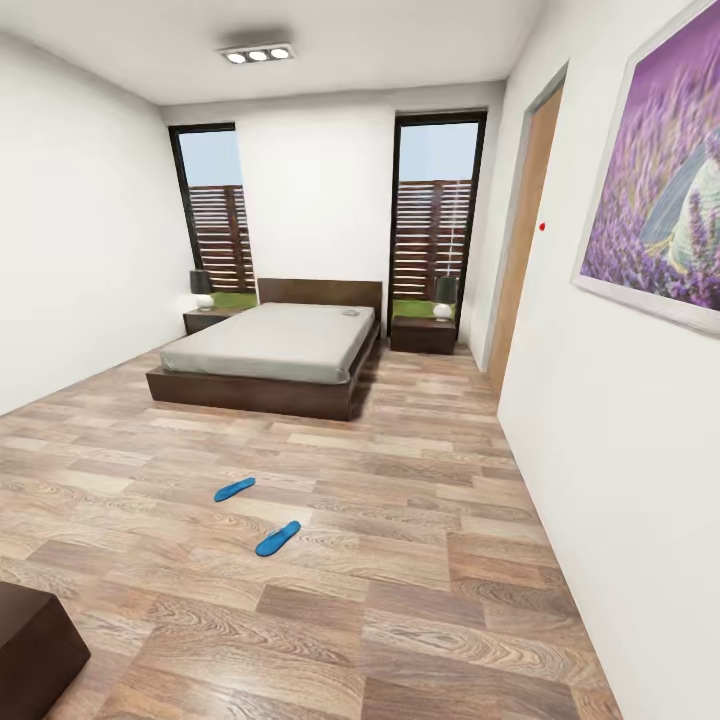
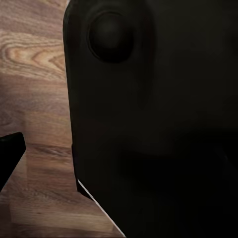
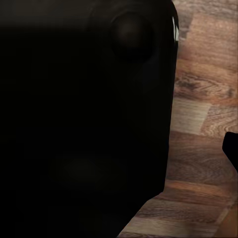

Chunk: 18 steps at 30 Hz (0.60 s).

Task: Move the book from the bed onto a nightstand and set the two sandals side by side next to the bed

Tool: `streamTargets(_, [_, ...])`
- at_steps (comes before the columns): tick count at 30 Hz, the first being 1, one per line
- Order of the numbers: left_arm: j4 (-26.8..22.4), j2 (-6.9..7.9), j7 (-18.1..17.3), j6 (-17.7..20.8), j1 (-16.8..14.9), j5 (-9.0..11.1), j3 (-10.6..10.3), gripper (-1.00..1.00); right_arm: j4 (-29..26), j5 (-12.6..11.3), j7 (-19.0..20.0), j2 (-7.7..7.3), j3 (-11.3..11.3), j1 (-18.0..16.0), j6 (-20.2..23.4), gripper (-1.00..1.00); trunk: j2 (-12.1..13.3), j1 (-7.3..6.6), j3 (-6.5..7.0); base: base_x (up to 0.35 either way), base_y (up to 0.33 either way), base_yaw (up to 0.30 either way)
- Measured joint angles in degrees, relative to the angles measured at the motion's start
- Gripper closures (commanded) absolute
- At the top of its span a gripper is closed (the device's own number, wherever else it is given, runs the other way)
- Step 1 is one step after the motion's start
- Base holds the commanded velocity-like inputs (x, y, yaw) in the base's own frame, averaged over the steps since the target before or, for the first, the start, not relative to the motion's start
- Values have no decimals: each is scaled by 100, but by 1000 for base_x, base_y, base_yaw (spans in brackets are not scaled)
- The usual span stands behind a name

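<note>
- The head view looks down the length of the bedroom (image 1: 330, 190), with white walls, a wood-plank floor (image 1: 400, 560) and two tall dark-framed windows in the far wall
- The bed (image 1: 270, 345) stands at the far end between the windows, its headboard against the far wall and its grey mattress flat
- A small object lies on the mattress near the headboard, toward the right side; it may be the book (image 1: 351, 313), but it is too small to tell
- One nightstand (image 1: 207, 319) sits just left of the bed with a lamp on it; the other nightstand (image 1: 423, 334) sits just right of the bed, also with a lamp
- The two sandals lie on the open floor, well short of the bed: the farther sandal (image 1: 234, 489) to the left, the nearer sandal (image 1: 278, 538) a little to its right, apart from each other and both angled
- A lavender picture (image 1: 660, 190) hangs on the right wall, near the camera, and a wooden door (image 1: 525, 230) is farther along that wall
- A dark-brown block (image 1: 30, 650) shows at the near left corner
- In each wrist view a dark robot body part blocks most of the frame over the floor; a dark sliver at the edge cannot be identified, so I cannot tell how far either hand is open or whether it holds anything
</note>
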Motion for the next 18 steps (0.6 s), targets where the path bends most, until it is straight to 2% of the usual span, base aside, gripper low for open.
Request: streamTargets(18, [-99, 30, 13, 6, 81, -14, 20, -100, -1, -36, -13, 92, -23, -66, -22, -100, 1, 0, 2, 0, 0, 0])
